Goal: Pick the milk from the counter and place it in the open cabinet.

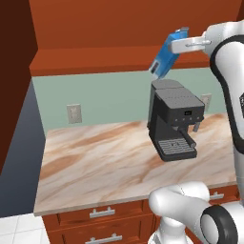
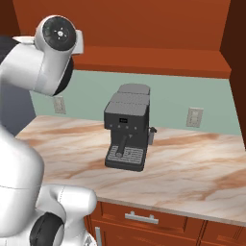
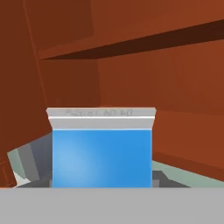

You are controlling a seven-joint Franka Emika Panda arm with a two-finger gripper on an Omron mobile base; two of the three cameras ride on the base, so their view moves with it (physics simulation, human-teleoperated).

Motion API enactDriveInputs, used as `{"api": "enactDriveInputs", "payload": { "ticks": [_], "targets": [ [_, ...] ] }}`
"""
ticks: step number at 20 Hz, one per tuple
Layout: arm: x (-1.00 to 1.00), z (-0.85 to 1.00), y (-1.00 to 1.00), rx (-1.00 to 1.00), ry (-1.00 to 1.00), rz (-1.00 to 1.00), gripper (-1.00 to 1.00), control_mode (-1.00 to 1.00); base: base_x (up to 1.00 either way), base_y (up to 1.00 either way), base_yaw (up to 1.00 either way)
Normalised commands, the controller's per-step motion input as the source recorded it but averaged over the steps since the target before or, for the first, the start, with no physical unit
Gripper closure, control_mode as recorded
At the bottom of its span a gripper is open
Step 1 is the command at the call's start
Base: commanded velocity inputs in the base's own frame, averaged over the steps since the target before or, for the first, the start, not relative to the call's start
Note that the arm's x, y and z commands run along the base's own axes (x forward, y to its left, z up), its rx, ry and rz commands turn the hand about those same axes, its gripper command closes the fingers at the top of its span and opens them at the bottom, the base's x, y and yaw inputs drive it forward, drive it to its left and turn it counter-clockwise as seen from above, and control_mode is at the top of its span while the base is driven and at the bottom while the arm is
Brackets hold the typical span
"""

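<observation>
1. Outlet [image 1: 74,113] – on the pale green wall, left of the coffee machine [image 1: 174,119], just above the table [image 1: 95,167].
2. Table – tan marbled top over red-brown drawers [image 1: 102,214] with silver handles; the coffee machine stands on it toward the right in the left base view.
3. Milk [image 1: 166,56] – a blue carton, tilted, in the air right above the coffee machine and not touching it, in front of the thick bottom shelf of the cabinet [image 1: 95,62].
4. Hand [image 1: 183,44] – closed on the milk at its upper end, reaching in from the right above the coffee machine.
5. Cabinet from the hand view – red-brown back panel and a shelf edge [image 3: 131,43] run behind the milk [image 3: 102,153]; the carton's pale top strip faces the camera.
6. Second outlet [image 2: 194,116] – on the wall right of the coffee machine [image 2: 127,127] in the right base view.
</observation>
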Motion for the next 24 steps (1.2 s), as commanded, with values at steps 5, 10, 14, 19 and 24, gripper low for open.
{"api": "enactDriveInputs", "payload": {
  "ticks": [5, 10, 14, 19, 24],
  "targets": [
    [0.43, 0.09, 0.0, 0.0, 0.05, -0.02, 1.0, -1.0, 0.0, 0.0, 0.0],
    [0.42, 0.08, 0.0, -0.01, 0.07, -0.03, 1.0, -1.0, 0.0, 0.0, 0.0],
    [0.39, 0.14, 0.02, -0.04, 0.02, -0.05, 1.0, -1.0, 0.0, 0.0, 0.0],
    [0.34, 0.03, 0.04, -0.07, 0.0, -0.05, 1.0, -1.0, 0.0, 0.0, 0.0],
    [0.23, -0.1, 0.06, -0.05, 0.0, -0.03, 1.0, -1.0, 0.0, 0.0, 0.0]
  ]
}}
